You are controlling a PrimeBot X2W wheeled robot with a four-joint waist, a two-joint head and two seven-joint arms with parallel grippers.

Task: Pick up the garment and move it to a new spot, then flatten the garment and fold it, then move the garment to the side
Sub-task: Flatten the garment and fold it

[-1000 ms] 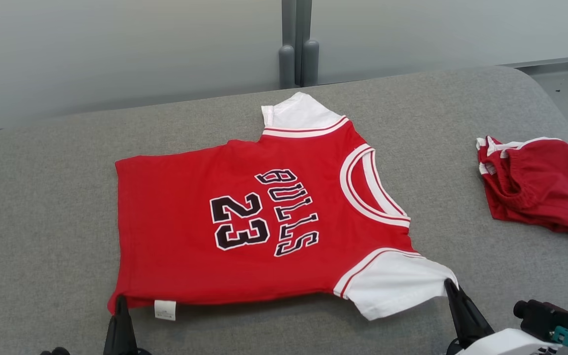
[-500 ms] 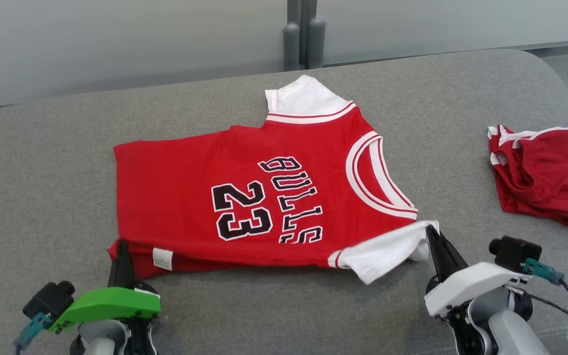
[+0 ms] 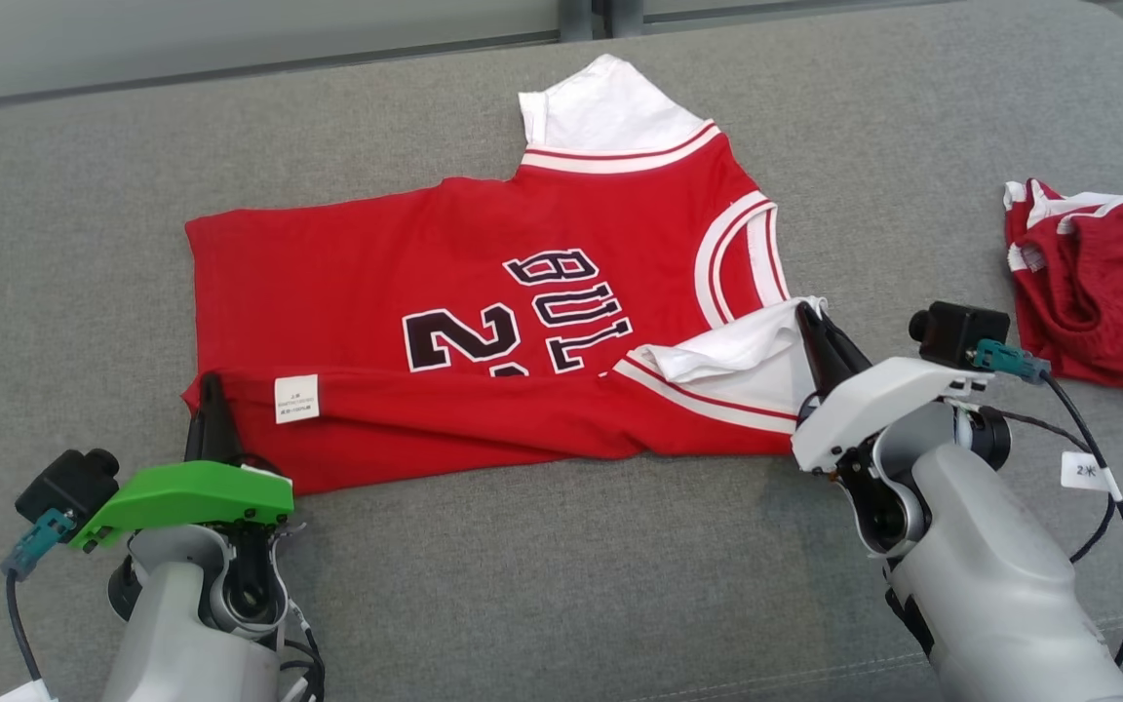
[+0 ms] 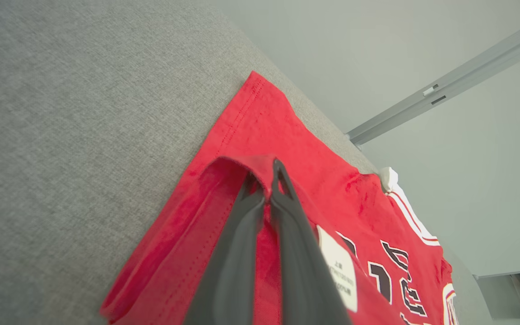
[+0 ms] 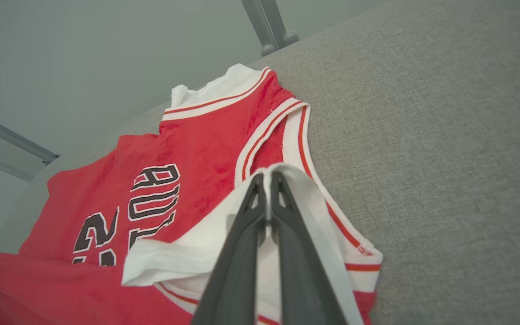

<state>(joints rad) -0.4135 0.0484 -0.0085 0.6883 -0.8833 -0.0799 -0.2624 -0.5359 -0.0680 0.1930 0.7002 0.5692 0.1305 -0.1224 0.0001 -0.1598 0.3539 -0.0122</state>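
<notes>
The garment [image 3: 484,273] is a red jersey with white sleeves and black "BULLS 23" lettering, lying on the grey cushion [image 3: 542,565]. Its near edge is lifted and doubled over toward the middle, hiding the lower part of the lettering. My left gripper [image 3: 211,390] is shut on the red hem corner beside the white label [image 3: 295,398]. My right gripper [image 3: 807,322] is shut on the near white sleeve, pulled up by the collar. In the left wrist view the fingertips [image 4: 272,171] pinch a red fold of the garment [image 4: 287,135]. In the right wrist view the fingertips [image 5: 266,178] pinch white sleeve cloth of the garment [image 5: 197,149].
A crumpled pair of red shorts [image 3: 1107,283] with white trim lies at the right edge of the cushion. A pale wall with a grey post [image 5: 266,27] stands behind the cushion's far edge. A cable with a tag [image 3: 1083,471] hangs off my right wrist.
Both grippers moved away from me, carrying the jersey's near edge and near sleeve up and over its front. The head camera has tilted down, so the whole picture shifted.
</notes>
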